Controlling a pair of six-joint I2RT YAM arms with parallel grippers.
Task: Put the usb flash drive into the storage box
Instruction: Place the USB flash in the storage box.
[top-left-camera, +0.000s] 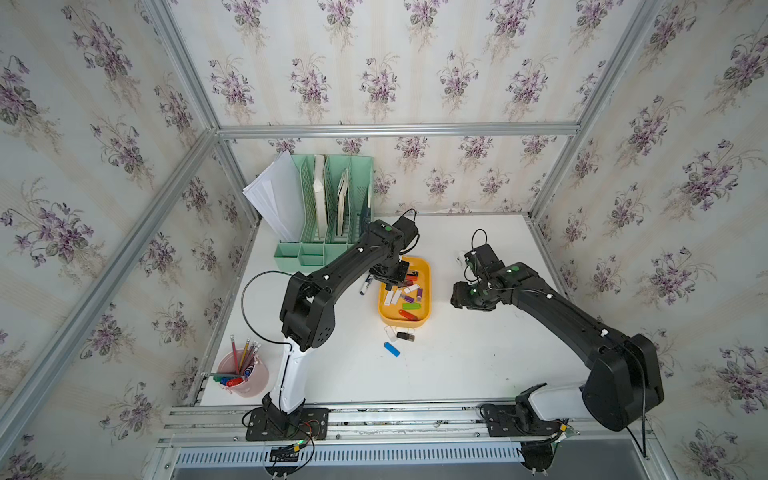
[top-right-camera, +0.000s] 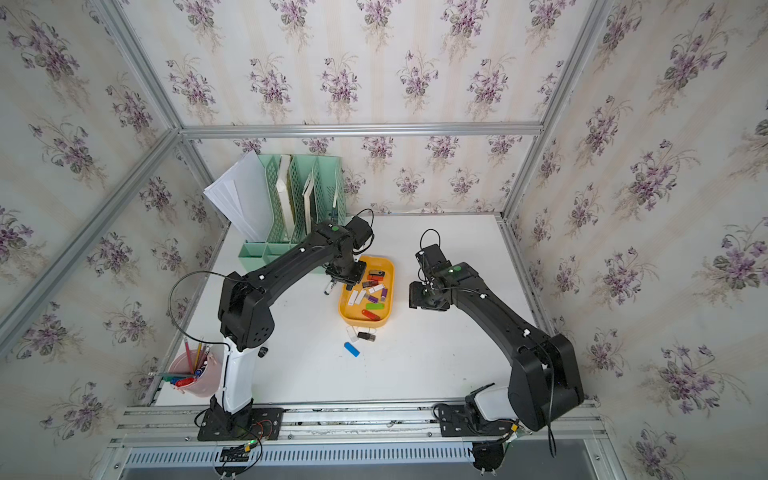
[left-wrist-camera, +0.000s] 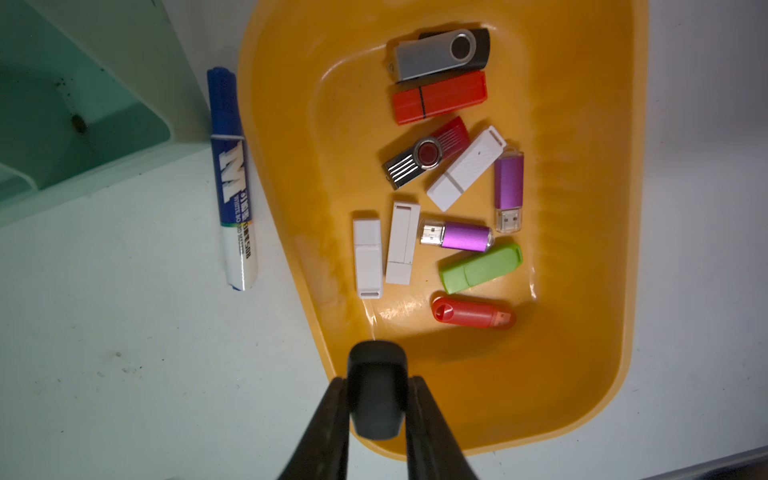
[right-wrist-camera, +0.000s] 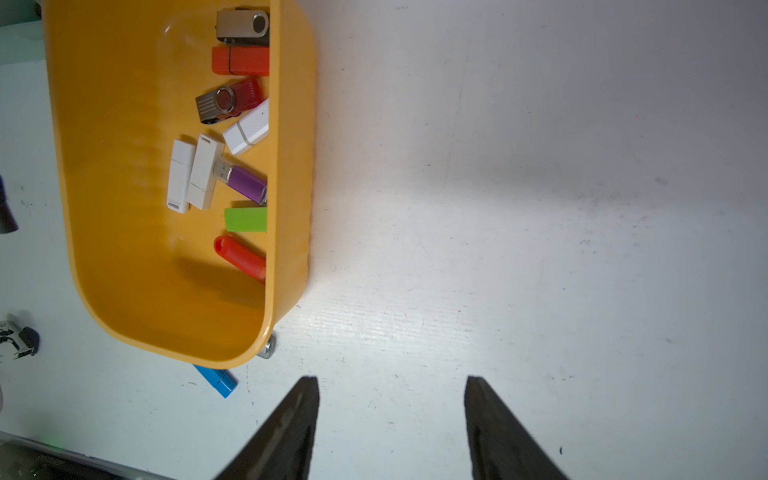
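1. Black plastic, the usb flash drive (left-wrist-camera: 377, 361) sits pinched between the two fingers (left-wrist-camera: 328, 415) of the left gripper (left-wrist-camera: 377, 380), which is closed narrowly on its sides, one end poking out past the tips.
2. That held drive hangs over the storage box (left-wrist-camera: 282, 174), at its rim on the long side nearest the blue-and-white marker (left-wrist-camera: 232, 178). Whether it touches the box I cannot tell.
3. Inside the yellow-orange box lie ten drives, flat on the floor:
   - a grey-and-black swivel drive (left-wrist-camera: 440, 54) with an orange-red capped drive (left-wrist-camera: 440, 97) just beside it;
   - a dark red swivel drive (left-wrist-camera: 426, 153), a slanted white drive (left-wrist-camera: 465, 168) and a purple drive (left-wrist-camera: 509, 185);
   - two white drives (left-wrist-camera: 368, 253) side by side, a second purple drive (left-wrist-camera: 457, 236), a green drive (left-wrist-camera: 480, 268) and a red drive (left-wrist-camera: 473, 312).
4. Outside the box, near its end towards the arm bases, a blue drive (top-left-camera: 392, 349), a black drive (top-left-camera: 405, 336) and a whitish one lie on the table (top-left-camera: 478, 365).
5. The right gripper (right-wrist-camera: 392, 399) has its jaws spread apart with nothing between them, over bare table beside the box.
6. The mint-green organizer (top-left-camera: 324, 253) holds papers; the pink cup (top-left-camera: 249, 382) holds pencils and pens.
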